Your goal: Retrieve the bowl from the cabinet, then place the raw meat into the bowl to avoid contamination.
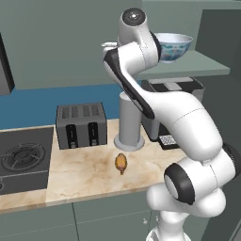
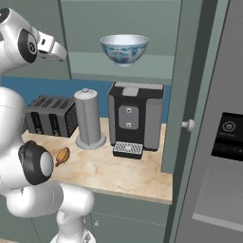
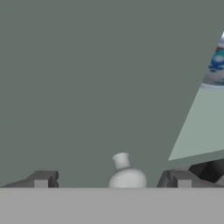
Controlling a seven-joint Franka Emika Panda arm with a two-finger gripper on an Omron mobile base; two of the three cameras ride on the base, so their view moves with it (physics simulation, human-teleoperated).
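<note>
Tool [image 3: 112, 181] is open, jaws spread wide and holding nothing, facing the cabinet [image 3: 87, 78] door with its knob [image 3: 124, 173] sitting between the fingertips. Bowl [image 2: 124, 48] is upright on the inner shelf [image 2: 118, 66], off to the tool's right past the door edge. Raw meat [image 1: 121, 162] lies on the tabletop [image 1: 89, 174] well below the tool.
</note>
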